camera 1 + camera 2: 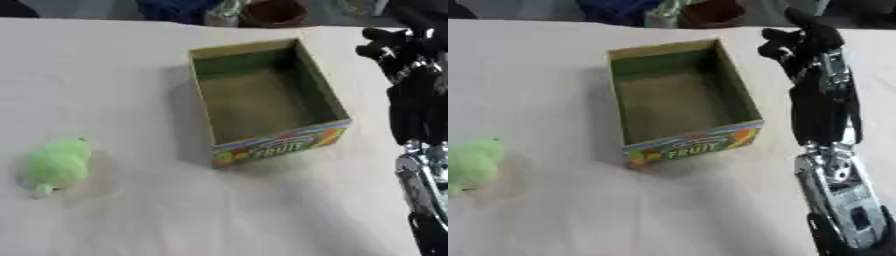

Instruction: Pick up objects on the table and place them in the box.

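Beige cloth-covered table (131, 215) is seen from above. 1 green plush toy (55, 165) lies at the left edge, well apart from the open, empty fruit box (262, 100) at centre. Right hand (802, 42) is raised beside the box's right wall, fingers open, nothing held. Toy lies across the box from it; left hand is unseen.

Both head eyes look steeply down, sharing the box (262, 100) and table (105, 75).

Plush toy (55, 165) well left of box (262, 102), right hand (798, 42) just right
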Motion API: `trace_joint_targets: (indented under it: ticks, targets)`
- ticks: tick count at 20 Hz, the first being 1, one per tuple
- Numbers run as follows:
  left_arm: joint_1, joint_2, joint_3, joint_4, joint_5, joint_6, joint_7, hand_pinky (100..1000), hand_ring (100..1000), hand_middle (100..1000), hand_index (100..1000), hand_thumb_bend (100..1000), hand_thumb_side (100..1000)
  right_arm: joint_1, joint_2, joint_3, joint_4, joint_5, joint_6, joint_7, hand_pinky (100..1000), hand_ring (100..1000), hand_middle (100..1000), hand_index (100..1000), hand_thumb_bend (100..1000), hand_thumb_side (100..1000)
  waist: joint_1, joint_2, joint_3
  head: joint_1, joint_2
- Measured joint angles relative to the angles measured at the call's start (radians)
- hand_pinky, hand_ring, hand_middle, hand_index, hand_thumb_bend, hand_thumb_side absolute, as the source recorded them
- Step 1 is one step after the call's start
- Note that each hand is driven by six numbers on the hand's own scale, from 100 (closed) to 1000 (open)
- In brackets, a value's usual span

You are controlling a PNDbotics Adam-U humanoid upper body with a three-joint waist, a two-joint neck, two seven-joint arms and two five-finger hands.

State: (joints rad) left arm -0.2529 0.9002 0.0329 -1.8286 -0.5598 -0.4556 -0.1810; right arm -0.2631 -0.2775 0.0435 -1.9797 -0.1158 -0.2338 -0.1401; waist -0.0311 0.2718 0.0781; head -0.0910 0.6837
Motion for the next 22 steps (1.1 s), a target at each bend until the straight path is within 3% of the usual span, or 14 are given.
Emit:
trace_joint_targets:
  ticks: [3,11,12,13,14,18,22]
  targets:
    - [-0.039,0.000,-0.035,0.013,0.001,-0.014,-0.042,674,740,770,917,135,640,0.001,0.000,0.000,0.000,0.000,0.002,0.004,749,800,540,864,100,981,0.002,-0.001,-0.003,0.007,-0.001]
    - [-0.136,-0.008,-0.109,0.053,-0.003,-0.048,-0.125,702,767,800,946,206,723,0.004,0.000,0.007,0.000,0.000,0.007,0.012,751,802,540,866,100,981,0.006,-0.003,-0.004,0.026,-0.009]
    - [-0.146,-0.015,-0.117,0.059,-0.002,-0.051,-0.139,707,771,806,951,282,761,0.005,0.000,0.007,0.000,0.000,0.007,0.014,751,802,540,866,100,985,0.006,-0.004,-0.004,0.027,-0.009]
    - [-0.155,-0.022,-0.123,0.065,0.000,-0.055,-0.153,708,772,806,951,274,780,0.006,0.000,0.007,0.000,0.000,0.007,0.016,751,802,540,866,100,981,0.007,-0.004,-0.004,0.028,-0.009]
    - [-0.162,-0.029,-0.130,0.072,0.003,-0.058,-0.170,717,779,814,959,386,846,0.007,0.000,0.007,0.000,0.000,0.007,0.017,751,803,539,867,100,981,0.007,-0.004,-0.005,0.028,-0.010]
    - [-0.170,-0.043,-0.142,0.096,0.012,-0.067,-0.240,726,786,816,961,585,999,0.009,0.000,0.010,0.000,0.000,0.008,0.019,752,804,539,868,100,980,0.008,-0.004,-0.004,0.031,-0.012]
    - [-0.168,-0.047,-0.142,0.110,0.020,-0.067,-0.285,726,786,816,961,585,999,0.009,0.000,0.012,0.000,0.000,0.010,0.021,752,804,539,868,100,980,0.010,-0.004,-0.003,0.031,-0.013]
